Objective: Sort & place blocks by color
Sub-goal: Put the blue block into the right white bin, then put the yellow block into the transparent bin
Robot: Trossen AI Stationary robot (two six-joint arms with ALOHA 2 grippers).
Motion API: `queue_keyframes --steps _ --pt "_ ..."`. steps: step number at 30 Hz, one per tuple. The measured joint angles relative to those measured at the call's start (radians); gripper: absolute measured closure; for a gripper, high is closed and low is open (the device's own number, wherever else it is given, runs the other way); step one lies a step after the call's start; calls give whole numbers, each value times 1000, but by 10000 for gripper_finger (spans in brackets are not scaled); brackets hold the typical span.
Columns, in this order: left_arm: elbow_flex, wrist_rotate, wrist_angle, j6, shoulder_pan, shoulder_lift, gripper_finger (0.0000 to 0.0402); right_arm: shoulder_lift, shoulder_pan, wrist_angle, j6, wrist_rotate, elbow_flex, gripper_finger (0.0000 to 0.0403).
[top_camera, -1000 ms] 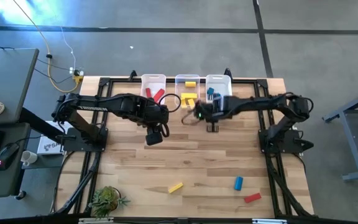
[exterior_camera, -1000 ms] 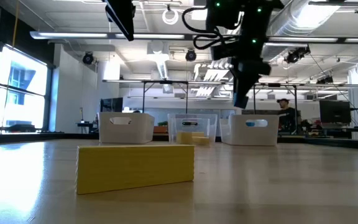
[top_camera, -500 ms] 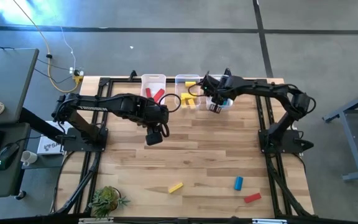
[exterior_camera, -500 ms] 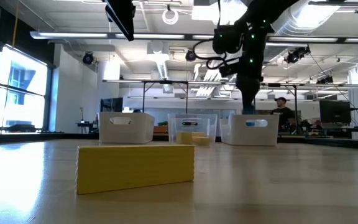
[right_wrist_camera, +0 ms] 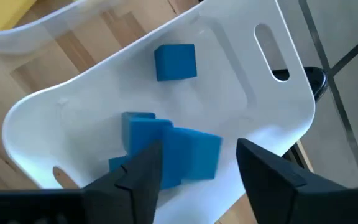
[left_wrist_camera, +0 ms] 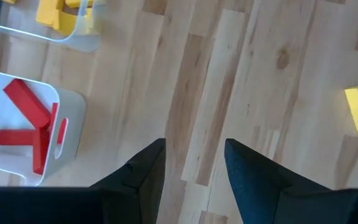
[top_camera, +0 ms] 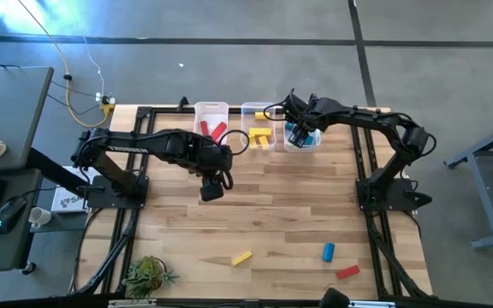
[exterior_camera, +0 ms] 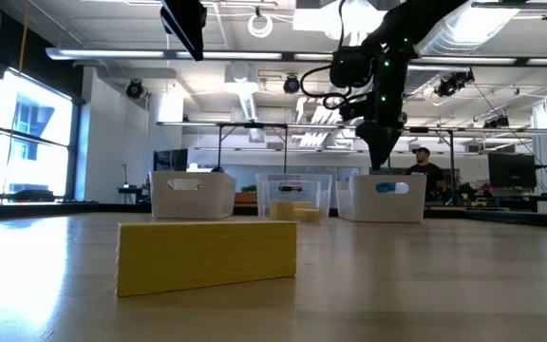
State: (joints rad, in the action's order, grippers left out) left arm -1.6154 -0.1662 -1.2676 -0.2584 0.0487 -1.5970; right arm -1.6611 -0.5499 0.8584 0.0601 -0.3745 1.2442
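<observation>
From above, the pale planked wood surface (top_camera: 264,205) carries three plastic bins, a clear one between two white ones, along its far edge. The left bin (top_camera: 210,109) holds red bars (top_camera: 216,131), the middle bin (top_camera: 248,109) holds yellow blocks (top_camera: 260,135), and the right bin (top_camera: 301,109) holds blue blocks. The right end effector (top_camera: 295,134) hangs directly over the right bin. The left end effector (top_camera: 211,189) hovers above bare wood near the middle of the surface. Near the front edge lie a yellow bar (top_camera: 242,257), a blue block (top_camera: 329,251) and a red bar (top_camera: 347,272), well apart from the bins.

At surface height, the yellow bar (exterior_camera: 207,255) looms as a flat-faced slab in front, with the three bins in a row behind it; the right end effector (exterior_camera: 381,152) points down just above the right bin (exterior_camera: 387,199).

The left wrist view shows the left arm's dark fingers (left_wrist_camera: 143,177) apart with nothing between them, above wood grain, beside crossed red bars (left_wrist_camera: 28,127) in their bin.

The right wrist view shows smooth matte blue blocks (right_wrist_camera: 173,149) lying in the glossy bin (right_wrist_camera: 253,87), a separate cube (right_wrist_camera: 175,61) farther in; the fingers (right_wrist_camera: 143,177) stand apart, gripping nothing.
</observation>
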Motion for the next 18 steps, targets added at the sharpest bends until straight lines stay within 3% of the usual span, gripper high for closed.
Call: queue_keyframes --steps 12,18 --pt "0 -3 18 -192 -107 0 248 0 0 -8 -9 0 0 192" --pt "-1 -93 69 -344 -188 -7 248 0 1 -3 -42 21 0 192"
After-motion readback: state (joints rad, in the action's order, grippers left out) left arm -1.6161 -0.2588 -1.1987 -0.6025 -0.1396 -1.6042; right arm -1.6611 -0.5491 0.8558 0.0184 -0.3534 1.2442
